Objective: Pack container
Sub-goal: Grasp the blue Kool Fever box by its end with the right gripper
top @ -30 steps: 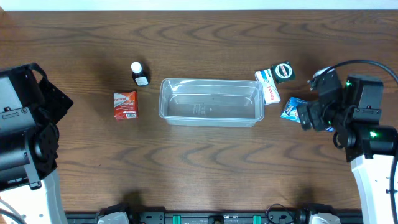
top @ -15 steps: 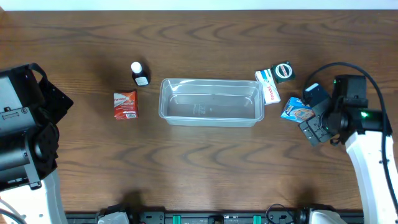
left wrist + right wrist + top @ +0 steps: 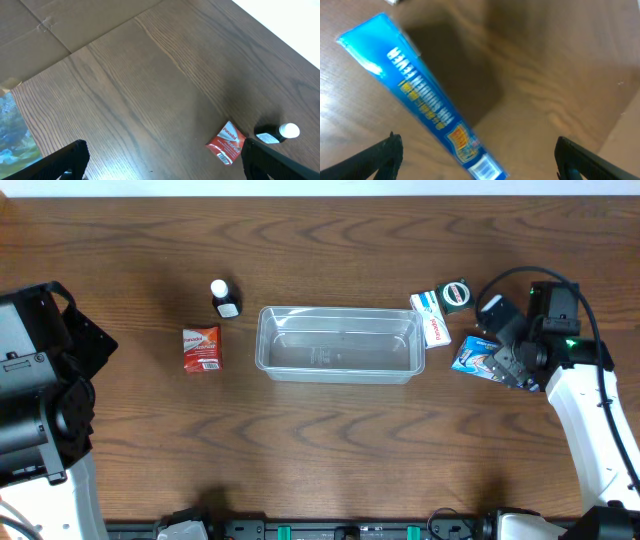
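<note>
At centre: container upright, long axis L-R | L tool & R tool jaws wide apart

Left arm: black blocky housings noted over a white link. Right arm: white link, black wrist parts; a green light is lit, a black cable is looped. Jaws are seen as dark tips, possibly rubber-coated, in wrist views.
</note>
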Controlling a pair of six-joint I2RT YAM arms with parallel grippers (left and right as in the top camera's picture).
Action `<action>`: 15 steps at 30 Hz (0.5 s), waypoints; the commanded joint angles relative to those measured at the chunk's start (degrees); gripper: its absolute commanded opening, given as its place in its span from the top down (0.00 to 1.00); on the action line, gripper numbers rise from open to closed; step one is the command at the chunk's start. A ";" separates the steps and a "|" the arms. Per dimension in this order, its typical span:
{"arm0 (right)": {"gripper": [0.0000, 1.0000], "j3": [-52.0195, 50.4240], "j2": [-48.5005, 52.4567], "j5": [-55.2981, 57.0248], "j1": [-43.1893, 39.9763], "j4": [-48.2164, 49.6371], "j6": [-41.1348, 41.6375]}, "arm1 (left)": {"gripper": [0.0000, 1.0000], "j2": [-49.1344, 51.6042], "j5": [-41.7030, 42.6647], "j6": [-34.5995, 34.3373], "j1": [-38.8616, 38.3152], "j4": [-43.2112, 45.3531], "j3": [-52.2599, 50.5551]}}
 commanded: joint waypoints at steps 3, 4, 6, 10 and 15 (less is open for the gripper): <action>0.07 2.05 0.11 -4.44 -1.88 0.35 -2.45 | 0.02 0.17 -0.74 0.33 0.35 -0.04 1.09; 0.07 2.05 0.13 -5.07 -2.10 0.09 -2.36 | 0.02 0.17 -0.74 0.33 0.35 -0.04 1.09; 0.09 2.05 0.15 -6.10 -2.32 -0.76 -1.99 | 0.02 0.17 -0.74 0.33 0.35 -0.04 1.09; 0.15 2.05 0.31 -10.10 -2.54 -3.32 -1.55 | 0.02 0.17 -0.74 0.33 0.35 -0.04 1.09; 0.22 2.05 1.70 -14.25 -2.54 -4.24 -0.07 | 0.02 0.17 -0.74 0.33 0.35 -0.04 1.09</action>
